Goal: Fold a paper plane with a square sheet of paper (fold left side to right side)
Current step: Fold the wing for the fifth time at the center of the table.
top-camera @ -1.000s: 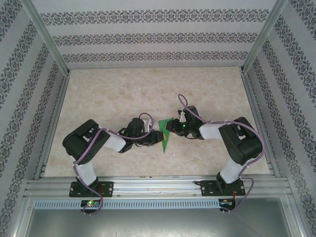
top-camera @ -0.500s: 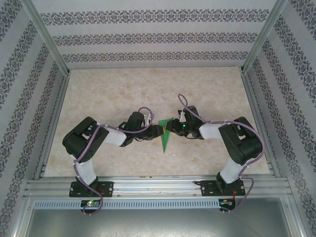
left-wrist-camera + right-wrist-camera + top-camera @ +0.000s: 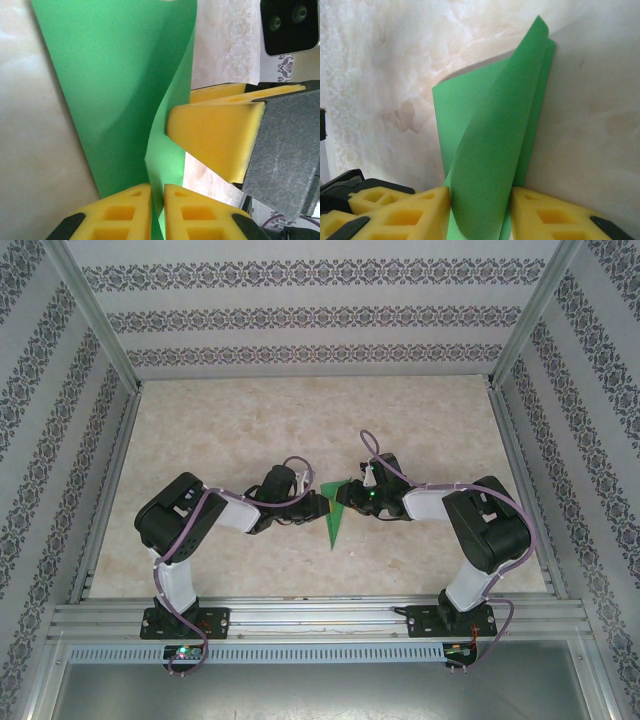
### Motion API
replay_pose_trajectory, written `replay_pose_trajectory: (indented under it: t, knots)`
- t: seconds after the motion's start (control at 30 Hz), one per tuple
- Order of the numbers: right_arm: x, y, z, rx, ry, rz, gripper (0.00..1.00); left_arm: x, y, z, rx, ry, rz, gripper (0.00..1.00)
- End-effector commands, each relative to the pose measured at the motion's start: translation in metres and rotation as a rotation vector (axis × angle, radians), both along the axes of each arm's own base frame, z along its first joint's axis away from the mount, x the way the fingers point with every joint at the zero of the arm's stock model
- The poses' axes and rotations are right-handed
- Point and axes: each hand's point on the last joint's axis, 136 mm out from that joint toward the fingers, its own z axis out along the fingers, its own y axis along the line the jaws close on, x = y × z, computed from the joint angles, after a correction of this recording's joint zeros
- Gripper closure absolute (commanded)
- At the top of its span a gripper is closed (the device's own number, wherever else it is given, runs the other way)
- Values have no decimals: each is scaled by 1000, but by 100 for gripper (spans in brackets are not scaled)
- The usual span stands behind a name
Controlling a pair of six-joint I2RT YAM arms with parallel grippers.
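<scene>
Green paper sheet point(image 3: 335, 525) lies at mid-table point(image 3: 250, 430) where it lay a second ago, its narrow point toward the arm bases. We note that the left gripper point(image 3: 322, 506) has moved from the sheet's lower left edge up to its wider part. The right gripper point(image 3: 350, 502) has not shifted. The sheet sits directly between the two grippers. On the left wrist view the left fingers point(image 3: 130, 200) are all but closed, with a thin fold of the sheet not yet pinched in the slit between them. On the right wrist view the right fingers point(image 3: 420, 205) stand partly apart. A curled, raised flap fills their gap and touches both, but we do not record it as gripped yet.
</scene>
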Motion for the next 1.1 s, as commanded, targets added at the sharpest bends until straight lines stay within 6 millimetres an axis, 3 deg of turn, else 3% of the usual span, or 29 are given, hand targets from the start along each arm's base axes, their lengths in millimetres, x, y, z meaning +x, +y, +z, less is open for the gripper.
replay_pose_trajectory:
  t: [0.0,0.77,1.07]
  knots:
    - [-12,-1,-33,-74,56,24,62,7,7,-7,27,-6,18,88]
    - [-10,4,-29,-66,51,39,61,4,23,-36,123,39,46,95]
    - [-2,6,-7,-20,-1,24,61,1,27,-48,158,70,47,96]
